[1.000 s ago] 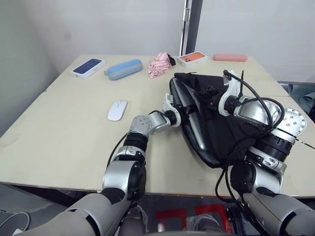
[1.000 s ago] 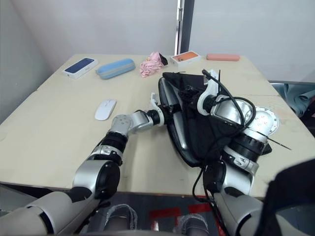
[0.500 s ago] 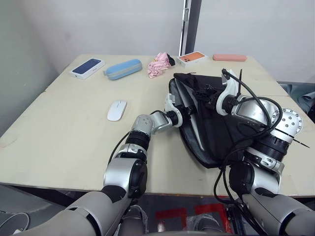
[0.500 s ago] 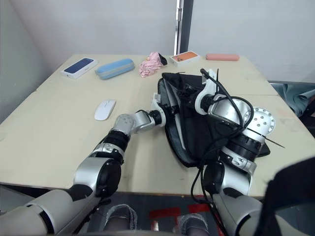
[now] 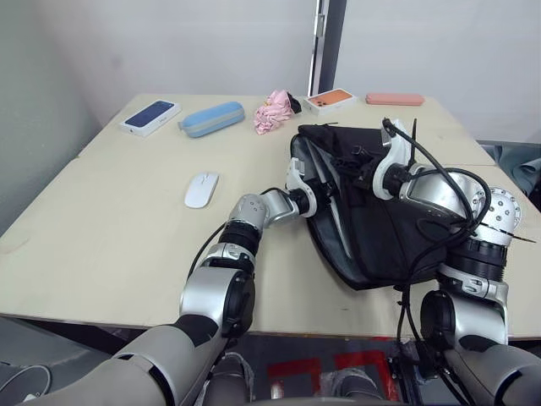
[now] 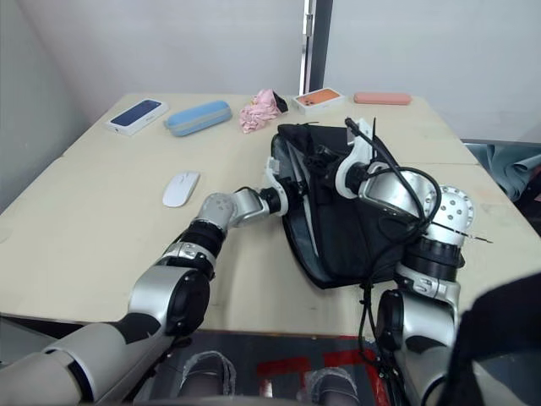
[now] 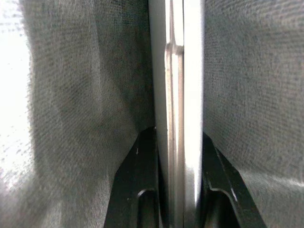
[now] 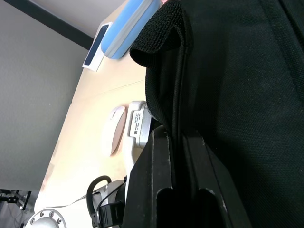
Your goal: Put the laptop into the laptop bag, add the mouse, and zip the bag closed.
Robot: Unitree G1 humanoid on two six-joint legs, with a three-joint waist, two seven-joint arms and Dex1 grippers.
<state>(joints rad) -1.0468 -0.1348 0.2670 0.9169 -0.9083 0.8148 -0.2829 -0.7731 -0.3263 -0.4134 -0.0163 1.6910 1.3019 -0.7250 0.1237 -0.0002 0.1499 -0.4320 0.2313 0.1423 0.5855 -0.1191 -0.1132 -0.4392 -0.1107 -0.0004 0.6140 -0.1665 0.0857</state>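
Now left gripper (image 7: 176, 209), fingers clamping laptop (image 7: 176, 95), is pushing it deeper into bag (image 5: 397, 228); right gripper (image 8: 179, 190) is pinching bag's edge open.

Laptop (image 5: 328, 203) sits deeper in the laptop bag (image 5: 380, 228) than one second earlier — less silver edge shows at the bag's left opening. Left gripper (image 5: 306, 200), still clamped on the laptop, lies slightly further right — near frame centre.

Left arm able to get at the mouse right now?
Probably not yet. The left gripper is shut on the laptop edge inside the bag. The mouse lies apart on open table, unobstructed, so releasing the laptop should free it.
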